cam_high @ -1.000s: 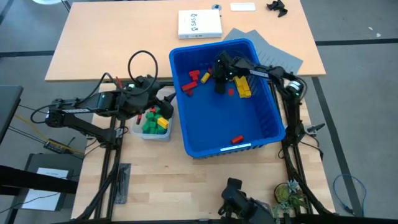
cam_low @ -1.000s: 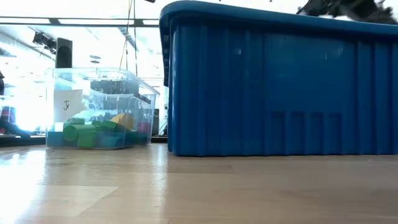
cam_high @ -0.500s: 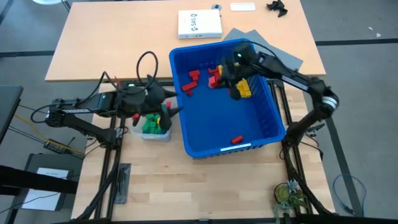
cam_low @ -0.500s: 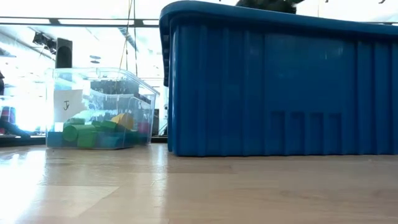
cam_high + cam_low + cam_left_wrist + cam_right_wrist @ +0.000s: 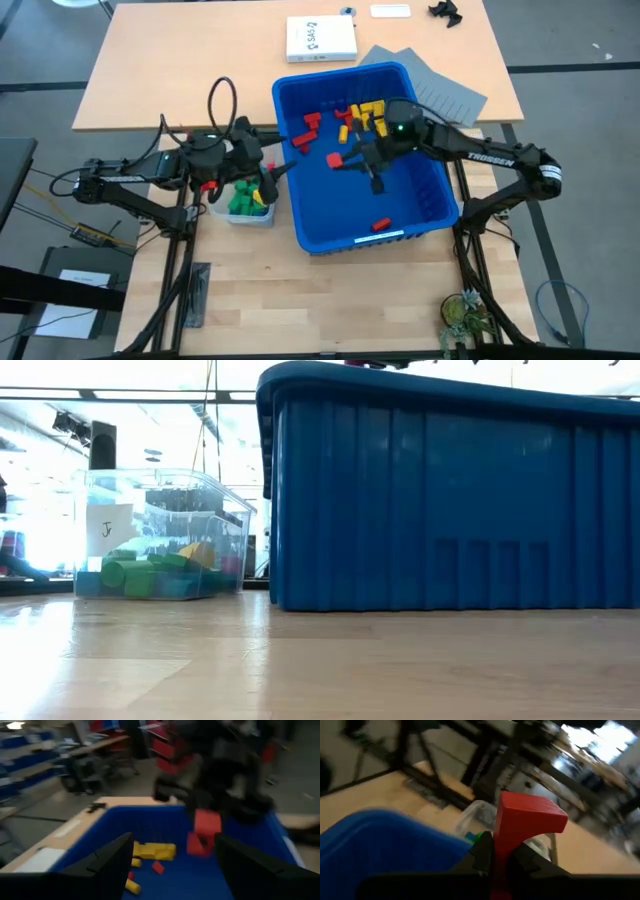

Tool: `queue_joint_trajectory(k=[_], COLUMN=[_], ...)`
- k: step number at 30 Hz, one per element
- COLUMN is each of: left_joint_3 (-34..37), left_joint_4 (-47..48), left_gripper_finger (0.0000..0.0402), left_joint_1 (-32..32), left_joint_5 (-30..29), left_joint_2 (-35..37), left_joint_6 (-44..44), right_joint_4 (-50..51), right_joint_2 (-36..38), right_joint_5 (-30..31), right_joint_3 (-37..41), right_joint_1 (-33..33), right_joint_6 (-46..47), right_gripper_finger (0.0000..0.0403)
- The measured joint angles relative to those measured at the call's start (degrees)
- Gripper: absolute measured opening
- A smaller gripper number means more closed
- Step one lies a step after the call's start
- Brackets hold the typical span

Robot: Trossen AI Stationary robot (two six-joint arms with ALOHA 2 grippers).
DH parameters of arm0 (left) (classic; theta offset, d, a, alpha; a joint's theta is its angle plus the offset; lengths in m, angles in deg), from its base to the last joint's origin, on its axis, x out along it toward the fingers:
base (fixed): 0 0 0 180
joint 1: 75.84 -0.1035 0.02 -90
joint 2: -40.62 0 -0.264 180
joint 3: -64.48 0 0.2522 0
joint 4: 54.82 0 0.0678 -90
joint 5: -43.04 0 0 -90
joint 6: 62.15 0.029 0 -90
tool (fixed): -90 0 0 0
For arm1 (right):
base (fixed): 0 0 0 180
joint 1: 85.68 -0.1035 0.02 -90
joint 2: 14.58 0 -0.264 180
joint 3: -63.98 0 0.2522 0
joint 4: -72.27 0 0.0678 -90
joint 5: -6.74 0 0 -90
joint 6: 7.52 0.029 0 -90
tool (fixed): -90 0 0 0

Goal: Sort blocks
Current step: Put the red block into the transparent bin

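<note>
Gripping a red block [image 5: 522,827], right pincer [image 5: 345,160] over bin [image 5: 420,215]

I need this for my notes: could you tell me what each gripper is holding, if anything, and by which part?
The right gripper pinches a red block by its lower end; the left gripper is open and empty.

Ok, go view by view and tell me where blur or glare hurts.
Left wrist view: motion-blurred, the red block smeared. Right wrist view: background streaked, the block fairly crisp. Low view: bright window glare behind the clear tub. High view: evenly lit, sharp.
</note>
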Motion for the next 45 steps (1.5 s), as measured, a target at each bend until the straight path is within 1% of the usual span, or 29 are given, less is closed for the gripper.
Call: queue_joint_trajectory(k=[2, 6, 9, 15, 18, 23, 26, 28, 31, 33, 37, 41, 45], left_joint_3=[0.0, 0.0, 0.0, 0.0, 0.0, 0.0, 0.0, 0.0, 0.0, 0.0, 0.0, 0.0, 0.0], left_joint_4=[-1.6, -6.3, -9.3, -10.2, -10.1, -8.1, -6.7, -6.5, -6.6, -6.4, -5.6, -3.5, -1.8], left_gripper_finger=[0.0286, 0.0286, 0.0286, 0.0286, 0.0286, 0.0286, 0.0286, 0.0286, 0.0286, 0.0286, 0.0286, 0.0286, 0.0286], left_joint_1=[0.0, -0.1, -0.1, -0.1, -0.1, -0.1, -0.1, -0.1, -0.1, -0.1, -0.1, -0.1, -0.1], left_joint_5=[-4.1, -11.6, -14.8, -15.1, -15.1, -15.1, -15.1, -15.1, -15.1, -15.1, -15.1, -15.1, -15.1], left_joint_2=[0.4, 1.9, 3.2, 5.2, 5.4, 5.3, 5.3, 5.3, 5.3, 5.3, 5.3, 5.3, 5.3], left_joint_6=[-1.4, -3.0, -3.0, -3.0, -3.0, -3.1, -3.1, -3.1, -3.1, -3.1, -4.1, -6.0, -7.3], right_joint_4=[-2.3, -6.6, -7.0, -7.6, -7.5, -7.6, -9.0, -7.5, -5.6, -4.2, 0.3, 3.7, 9.4], right_joint_2=[-2.1, -8.5, -14.4, -25.8, -31.5, -39.2, -42.7, -44.6, -44.9, -43.6, -40.0, -36.2, -33.4], right_joint_5=[3.6, 8.0, 9.6, 11.6, 10.9, 10.6, 10.5, 10.8, 11.6, 11.6, 12.1, 12.5, 12.6], right_joint_3=[-0.4, -3.1, -7.3, -16.9, -22.1, -30.4, -33.7, -35.3, -36.6, -36.7, -36.7, -36.8, -36.8], right_joint_1=[-1.1, -3.0, -3.5, -4.0, -4.0, -4.0, -4.0, -4.0, -4.0, -3.9, -3.3, -2.2, -1.0], right_joint_6=[6.1, 15.9, 19.6, 23.1, 25.0, 25.0, 25.1, 26.7, 28.9, 28.8, 25.8, 23.3, 20.6], right_gripper_finger=[0.0026, 0.0031, 0.0031, 0.0028, 0.0031, 0.0035, 0.0047, 0.0062, 0.0090, 0.0110, 0.0147, 0.0172, 0.0186])
